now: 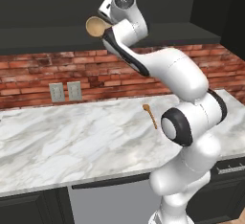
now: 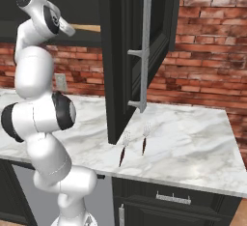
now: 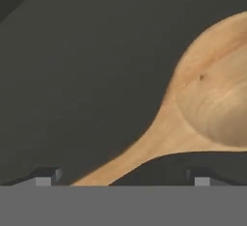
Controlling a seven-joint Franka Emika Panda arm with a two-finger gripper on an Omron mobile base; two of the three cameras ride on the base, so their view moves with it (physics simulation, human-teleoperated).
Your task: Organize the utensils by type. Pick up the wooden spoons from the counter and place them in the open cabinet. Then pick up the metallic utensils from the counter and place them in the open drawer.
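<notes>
Gripper [image 3: 120,179] is standing wide open up at the cabinet [image 1: 182,31], holding nothing; big spoon [image 3: 193,114] is lying on its shelf, likely released. Small spoon [image 1: 150,115] and forks [image 2: 132,145] are waiting on the counter [image 1: 72,141] below the cabinet.

I can read no writing, label, brand, number or sign anywhere around me.
</notes>
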